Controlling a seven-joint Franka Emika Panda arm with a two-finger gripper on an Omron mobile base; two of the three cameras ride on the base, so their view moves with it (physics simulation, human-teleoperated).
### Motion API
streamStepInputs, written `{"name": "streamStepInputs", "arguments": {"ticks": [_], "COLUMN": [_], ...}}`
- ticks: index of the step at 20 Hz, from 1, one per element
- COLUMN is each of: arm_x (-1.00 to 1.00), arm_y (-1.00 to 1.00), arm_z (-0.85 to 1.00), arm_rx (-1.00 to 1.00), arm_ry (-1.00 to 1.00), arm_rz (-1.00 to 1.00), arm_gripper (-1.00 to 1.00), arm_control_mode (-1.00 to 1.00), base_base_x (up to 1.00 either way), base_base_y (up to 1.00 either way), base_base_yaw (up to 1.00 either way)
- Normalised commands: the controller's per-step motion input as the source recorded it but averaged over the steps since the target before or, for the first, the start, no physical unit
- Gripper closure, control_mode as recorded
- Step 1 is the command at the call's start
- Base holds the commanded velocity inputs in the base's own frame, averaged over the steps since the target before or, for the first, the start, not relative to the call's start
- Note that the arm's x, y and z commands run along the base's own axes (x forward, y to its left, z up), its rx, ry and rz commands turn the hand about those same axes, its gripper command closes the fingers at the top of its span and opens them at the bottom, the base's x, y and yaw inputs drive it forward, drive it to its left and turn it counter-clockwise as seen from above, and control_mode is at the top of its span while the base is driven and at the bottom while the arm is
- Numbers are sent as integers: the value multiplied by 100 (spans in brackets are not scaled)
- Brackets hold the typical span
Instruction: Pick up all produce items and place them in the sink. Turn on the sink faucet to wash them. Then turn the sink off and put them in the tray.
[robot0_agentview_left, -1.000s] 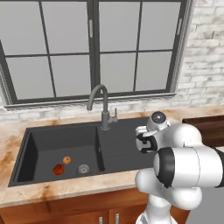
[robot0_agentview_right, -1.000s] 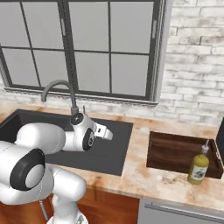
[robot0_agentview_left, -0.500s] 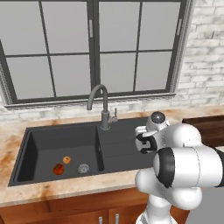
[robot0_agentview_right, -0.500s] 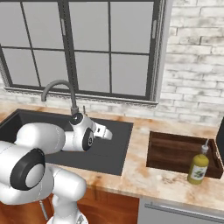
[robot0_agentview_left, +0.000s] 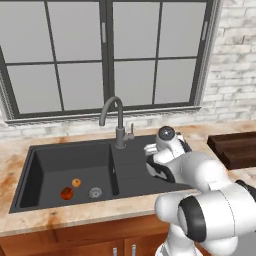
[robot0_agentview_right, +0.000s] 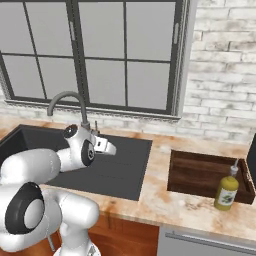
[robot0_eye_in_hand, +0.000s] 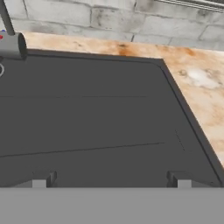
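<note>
Since the earlier pictures the white arm had moved a little to the left, toward the faucet, over the flat drainboard, and its two-finger gripper (robot0_eye_in_hand: 111, 183) stayed fully open and empty, with only the two small dark finger tips (robot0_eye_in_hand: 40, 181) showing above the ribbed surface. The red tomato-like ball (robot0_agentview_left: 67, 193) and the smaller orange-tan ball (robot0_agentview_left: 76, 182) lay already in the deep basin of the large dark grey-black matte sink (robot0_agentview_left: 137, 172), close to the round metal drain (robot0_agentview_left: 95, 192). So I judged that the step in hand was to turn on the tall grey brushed-metal gooseneck faucet (robot0_agentview_left: 116, 120). To do it well, the hand had to go to the small side lever (robot0_agentview_left: 130, 135), just beside the faucet base, and push it gently without striking the spout. The counter was a warm marbled stone (robot0_agentview_right: 190, 207). At the right side the dark brown wooden tray (robot0_agentview_right: 200, 172) was waiting, and a yellow-green bottle with a white nozzle (robot0_agentview_right: 227, 191) stood at its front corner. Behind the sink there were a white brick wall (robot0_agentview_right: 220, 75) and a big dark-framed window (robot0_agentview_left: 107, 55).
</note>
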Motion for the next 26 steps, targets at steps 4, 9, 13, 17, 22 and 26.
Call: {"name": "streamStepInputs", "arguments": {"ticks": [4, 9, 13, 17, 22, 26], "arm_x": [19, 49, 24, 1, 16, 25], "arm_y": [58, -3, -20, -28, -17, -12], "arm_z": [0, 0, 0, 7, 37, 71], "arm_rx": [-4, 4, 10, 15, 16, 7], "arm_ry": [0, -1, -11, -17, -17, -9], "arm_rz": [3, 13, 19, 22, 25, 25], "arm_gripper": [-100, -100, -100, -100, -100, -100], "arm_control_mode": [-100, -100, -100, -100, -100, -100], "base_base_x": [0, 0, 0, 0, 0, 0], "base_base_y": [0, 0, 0, 0, 0, 0], "base_base_yaw": [0, 0, 0, 0, 0, 0]}}
